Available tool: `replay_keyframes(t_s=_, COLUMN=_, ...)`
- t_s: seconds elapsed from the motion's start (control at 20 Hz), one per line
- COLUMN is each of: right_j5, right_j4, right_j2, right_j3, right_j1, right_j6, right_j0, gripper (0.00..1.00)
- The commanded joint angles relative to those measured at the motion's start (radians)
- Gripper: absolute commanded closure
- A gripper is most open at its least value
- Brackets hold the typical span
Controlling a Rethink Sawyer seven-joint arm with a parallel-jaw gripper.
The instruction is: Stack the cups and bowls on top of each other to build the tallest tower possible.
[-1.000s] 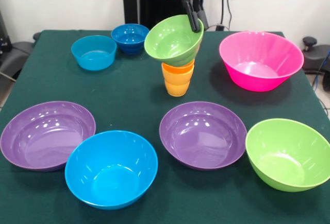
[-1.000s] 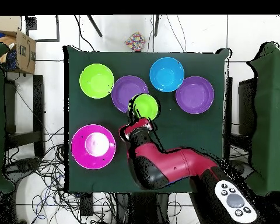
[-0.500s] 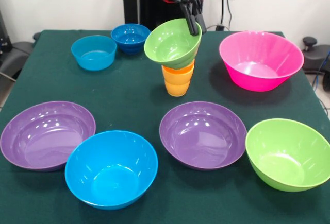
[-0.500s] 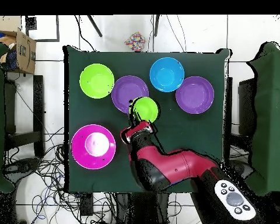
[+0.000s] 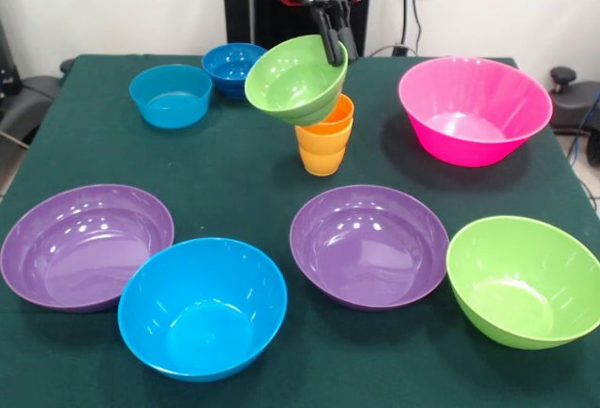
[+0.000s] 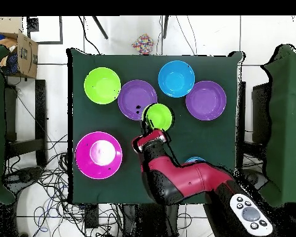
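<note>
Dark green cloth covers the table [image 5: 234, 159] under me, and all the containers but the small green bowl stand on it with nothing inside them that I can see. My gripper [image 5: 331, 44] comes from above and its fingers [image 5: 327, 37] are pinched on the rim of the small green bowl [image 5: 295, 80], so I hold this bowl tilted, with its opening turned to the camera side. The bowl hangs over the cups [image 5: 324, 141], shifted toward the side of the small blue bowls, and in the front view its lower edge seems to lean on the rim of the upper cup, but I cannot tell if it really touches. The two orange cups are nested, one in the other, and stand upright near the middle of the table. Behind them are the light blue bowl [image 5: 171, 95] and the dark blue bowl [image 5: 234, 67], just beside each other. The pink bowl [image 5: 474, 109] stands on the other side of the cups. Along the near edge are four large bowls in a row: a purple bowl [image 5: 86, 245], a blue bowl [image 5: 202, 307], a second purple bowl [image 5: 368, 244] and a large green bowl [image 5: 521, 279].
</note>
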Motion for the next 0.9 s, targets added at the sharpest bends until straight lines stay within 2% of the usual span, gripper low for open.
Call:
replay_keyframes(t_s=0.05, right_j5=0.002, right_j4=-0.077, right_j2=-0.039, right_j3=-0.007, right_j1=0.001, right_j6=0.107, right_j0=0.027, gripper=1.00)
replay_keyframes(t_s=0.65, right_j5=-0.035, right_j4=-0.073, right_j2=-0.091, right_j3=0.023, right_j1=-0.015, right_j6=0.116, right_j0=0.061, gripper=1.00)
replay_keyframes(t_s=0.9, right_j5=0.000, right_j4=-0.058, right_j2=-0.074, right_j3=0.046, right_j1=-0.078, right_j6=0.133, right_j0=0.070, gripper=1.00)
